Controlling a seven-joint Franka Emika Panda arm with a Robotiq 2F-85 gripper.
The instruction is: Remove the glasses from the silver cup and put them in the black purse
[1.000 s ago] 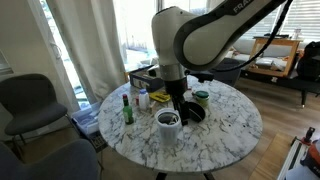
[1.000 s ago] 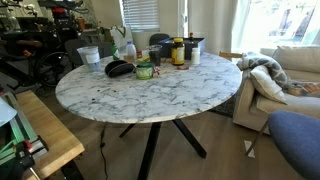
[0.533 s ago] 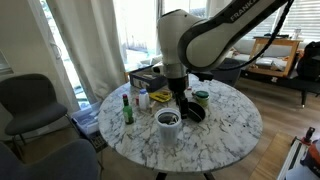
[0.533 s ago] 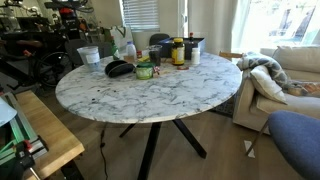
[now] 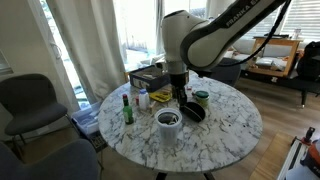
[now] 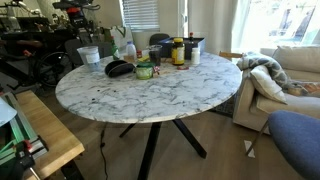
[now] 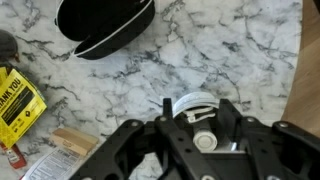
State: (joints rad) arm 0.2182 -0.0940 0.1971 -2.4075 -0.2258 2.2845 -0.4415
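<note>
The silver cup (image 5: 169, 123) (image 6: 89, 57) stands on the marble table (image 5: 225, 130), with the glasses (image 5: 169, 118) showing as a dark shape in its mouth. Right beside it lies the black purse (image 5: 193, 113) (image 6: 119, 68), which sits at the top left of the wrist view (image 7: 105, 25), its mouth gaping. My gripper (image 5: 181, 100) hangs just above the cup and the purse. In the wrist view the cup's pale rim (image 7: 193, 101) shows between the two fingers of the gripper (image 7: 196, 108). The jaws stand half closed with a gap, and I see nothing held.
A green-lidded jar (image 5: 202, 98) (image 6: 145, 70) stands by the purse and a green bottle (image 5: 127, 108) farther along. Bottles (image 6: 178, 50) and a dark box (image 5: 148, 76) crowd one side of the table. A yellow packet (image 7: 18, 105) lies near. The table edge (image 7: 300, 60) is close.
The arm has shifted a little sideways over the cup and the jaws have come partly together. The cup, the purse and the other things have not moved.
</note>
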